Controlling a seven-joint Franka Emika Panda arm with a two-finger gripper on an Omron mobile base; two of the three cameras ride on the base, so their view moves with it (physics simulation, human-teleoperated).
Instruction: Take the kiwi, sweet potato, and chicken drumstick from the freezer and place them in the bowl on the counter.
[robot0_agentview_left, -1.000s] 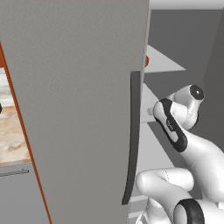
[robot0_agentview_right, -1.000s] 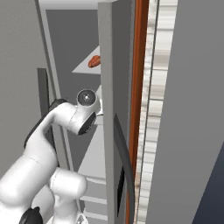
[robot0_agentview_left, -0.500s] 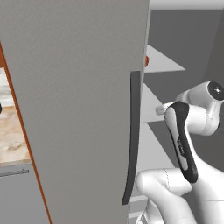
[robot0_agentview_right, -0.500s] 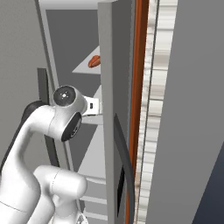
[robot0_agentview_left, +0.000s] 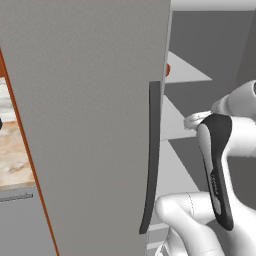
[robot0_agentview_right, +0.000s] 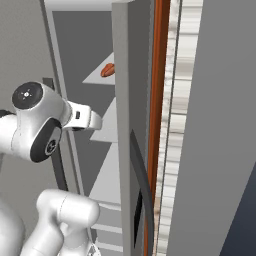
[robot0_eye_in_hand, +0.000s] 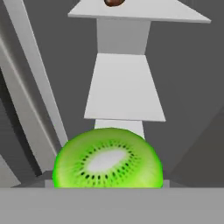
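Reaching into the open freezer (robot0_agentview_right: 85, 45), the arm pointed its hand at the pale grey shelves.

The kiwi (robot0_eye_in_hand: 107, 158) sat cut face up, right at the hand camera's lower edge, close against the hand and in front of the freezer's stacked shelves; whether the claw had closed on it could not be told, since its fingertips were hidden. A reddish-orange item (robot0_agentview_right: 107, 70) lay on an upper freezer shelf. The freezer's grey door (robot0_agentview_left: 85, 115) with its dark handle (robot0_agentview_left: 151, 160) stood swung open beside the arm, with the counter (robot0_agentview_left: 12, 155) beyond it.
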